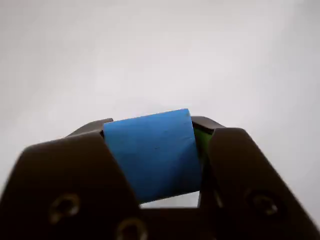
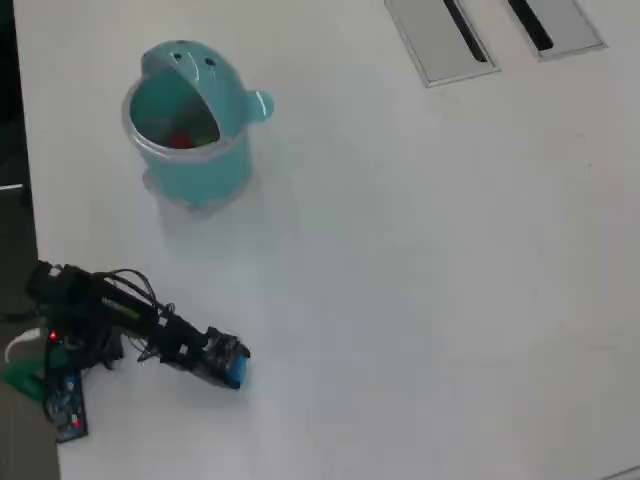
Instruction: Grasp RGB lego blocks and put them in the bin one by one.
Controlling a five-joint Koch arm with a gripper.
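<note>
A blue lego block (image 1: 152, 152) fills the space between my dark jaws in the wrist view, and my gripper (image 1: 155, 150) is shut on it. In the overhead view the same blue block (image 2: 236, 372) shows at the tip of the gripper (image 2: 232, 366), at the lower left of the white table. The teal bin (image 2: 190, 165), with its domed hood and two dark dot eyes, stands at the upper left, well away from the gripper. Inside it I see a red block (image 2: 180, 140) and a bit of yellow-green (image 2: 203, 139) beside it.
Two flat grey panels with black slots (image 2: 440, 40) (image 2: 555, 25) lie at the table's top right. The arm's base and wires (image 2: 70, 330) sit at the left edge, where the table (image 2: 420, 260) ends against a dark strip.
</note>
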